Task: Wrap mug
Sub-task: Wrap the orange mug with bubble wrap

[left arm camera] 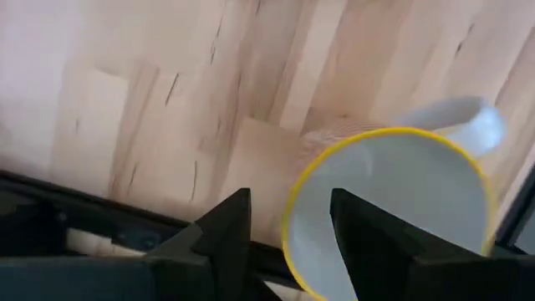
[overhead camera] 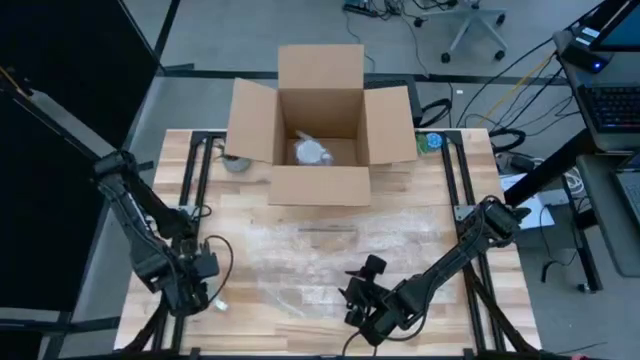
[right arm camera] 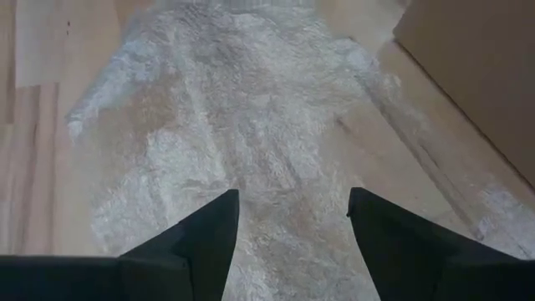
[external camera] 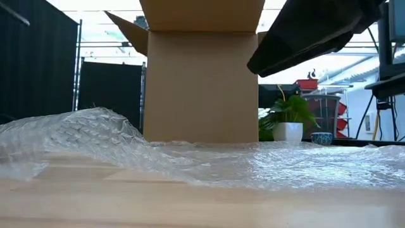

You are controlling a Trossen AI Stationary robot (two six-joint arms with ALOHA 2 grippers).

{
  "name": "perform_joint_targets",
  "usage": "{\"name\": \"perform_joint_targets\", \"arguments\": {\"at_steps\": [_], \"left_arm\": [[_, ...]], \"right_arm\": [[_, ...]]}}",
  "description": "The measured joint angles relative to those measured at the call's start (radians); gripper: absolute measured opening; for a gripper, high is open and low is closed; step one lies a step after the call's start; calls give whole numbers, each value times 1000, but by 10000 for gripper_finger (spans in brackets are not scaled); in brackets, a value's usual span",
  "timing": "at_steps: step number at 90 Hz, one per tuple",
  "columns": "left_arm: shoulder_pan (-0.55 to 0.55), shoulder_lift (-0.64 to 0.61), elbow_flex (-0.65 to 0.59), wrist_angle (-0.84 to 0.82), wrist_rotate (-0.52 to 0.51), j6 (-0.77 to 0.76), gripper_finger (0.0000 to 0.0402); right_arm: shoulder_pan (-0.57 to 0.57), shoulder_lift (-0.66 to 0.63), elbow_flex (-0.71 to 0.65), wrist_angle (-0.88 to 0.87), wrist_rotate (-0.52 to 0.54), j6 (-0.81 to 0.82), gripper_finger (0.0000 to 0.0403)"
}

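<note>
My left pincer [left arm camera: 288,230] sits low at the worktop's [overhead camera: 230,255] front left corner, fingers parted and straddling the rim of the mug [left arm camera: 393,209]: one finger inside the mouth, the other outside against the wall. Whether the pads actually press the wall I cannot tell.

Mug: white inside and out, with a thin yellow line running round the lip. It stands upright on the wood, mouth facing up to my left wrist camera. Handle [left arm camera: 456,117] white, sticking out from the far side of the body. From above only a small white bit [overhead camera: 216,303] shows beside my left gripper, close to the worktop's left edge.

My right pincer [right arm camera: 288,226] hangs over the front of the worktop, right of centre, fingers spread wide, nothing between them. Under and ahead of it lies a sheet of bubble wrap [right arm camera: 242,142], clear, rumpled, spread across the middle of the worktop and heaped higher on one side in the low view.

Beyond the wrap, at the back edge, stands a cardboard box [overhead camera: 320,125], flaps open, with a pale bundle [overhead camera: 312,152] inside.
</note>
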Motion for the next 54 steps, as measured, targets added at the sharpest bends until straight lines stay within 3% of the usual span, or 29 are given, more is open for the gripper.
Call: {"name": "perform_joint_targets", "arguments": {"at_steps": [16, 27, 34, 45, 54], "left_arm": [[0, 2, -140, 238, 30, 7, 154], [2, 5, -203, 309, 31, -10, 146], [18, 5, -210, 305, 38, -19, 113], [46, 4, -201, 293, 54, -2, 25], [71, 5, -157, 272, 57, 7, 11]], "right_arm": [[0, 0, 0, 0, 0, -2, 212], [-1, 0, 0, 0, 1, -4, 212], [-1, 0, 0, 0, 1, -4, 212], [-1, 0, 0, 0, 0, -10, 212], [-1, 0, 0, -1, -1, -19, 212]]}}
